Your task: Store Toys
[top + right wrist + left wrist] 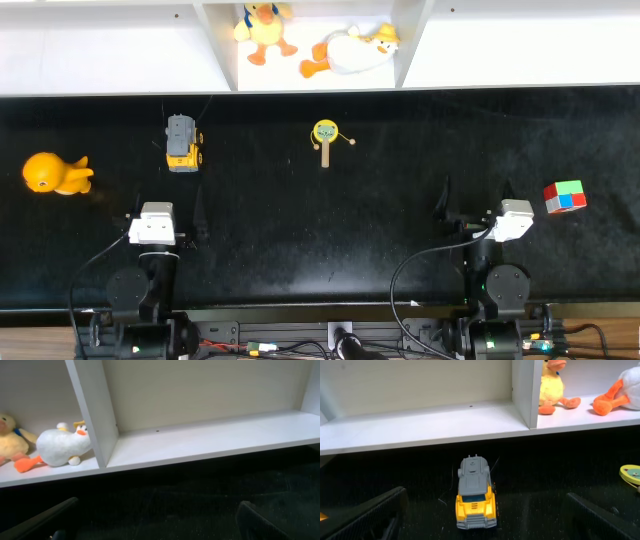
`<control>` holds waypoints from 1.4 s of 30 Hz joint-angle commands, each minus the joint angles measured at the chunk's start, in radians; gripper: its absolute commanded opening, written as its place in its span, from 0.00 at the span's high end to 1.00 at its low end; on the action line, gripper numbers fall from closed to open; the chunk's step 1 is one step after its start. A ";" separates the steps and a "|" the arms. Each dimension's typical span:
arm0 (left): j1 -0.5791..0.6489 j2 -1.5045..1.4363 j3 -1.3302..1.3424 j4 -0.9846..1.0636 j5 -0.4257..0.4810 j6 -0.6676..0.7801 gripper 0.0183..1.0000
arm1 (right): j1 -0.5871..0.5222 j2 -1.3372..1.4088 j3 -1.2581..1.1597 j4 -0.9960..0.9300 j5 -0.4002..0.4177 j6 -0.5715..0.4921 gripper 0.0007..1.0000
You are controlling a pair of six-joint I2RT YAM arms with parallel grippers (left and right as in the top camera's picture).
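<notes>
Black tabletop (400,250) up front, and along its far edge runs a white shelf unit (120,50) split by upright dividers. Its middle compartment (290,80) holds two toys: a yellow plush duck (264,28) sitting upright by the left divider, and beside it a white plush duck (350,50) with orange feet, lying on its side.

Out on the table, an orange duck toy (55,174) sits far left, a yellow and grey plastic toy truck (182,143) stands near the shelf, a small round rattle drum with a wooden handle (325,135) lies mid-table, and a multicoloured puzzle cube (564,197) rests far right.

The left gripper (168,212) is spread wide with nothing in it, the truck straight ahead and untouched. The right gripper (475,205) is equally wide and holds nothing, facing the shelf.
</notes>
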 commanded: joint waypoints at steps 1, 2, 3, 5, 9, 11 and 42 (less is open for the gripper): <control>-0.007 -0.013 -0.001 -0.004 -0.005 -0.007 0.00 | -0.004 -0.008 -0.014 0.005 0.001 0.008 0.00; -0.007 -0.013 -0.001 -0.004 -0.005 -0.007 0.00 | -0.004 -0.008 -0.014 0.005 0.001 0.007 0.00; -0.007 -0.013 -0.001 -0.004 -0.005 -0.007 0.00 | -0.004 -0.008 -0.014 0.005 0.001 0.008 0.00; -0.007 -0.013 -0.001 -0.004 -0.005 -0.007 0.00 | -0.004 -0.008 -0.014 0.005 0.001 0.007 0.01; -0.007 -0.013 -0.001 -0.004 -0.005 -0.007 0.00 | -0.004 -0.008 -0.014 0.005 0.001 0.007 0.00; -0.007 -0.013 -0.001 -0.004 -0.005 -0.008 0.00 | -0.004 -0.008 -0.014 0.005 0.001 0.008 0.00; -0.005 0.533 0.696 -0.757 0.055 0.056 0.01 | -0.004 -0.008 -0.014 0.005 0.001 0.007 0.01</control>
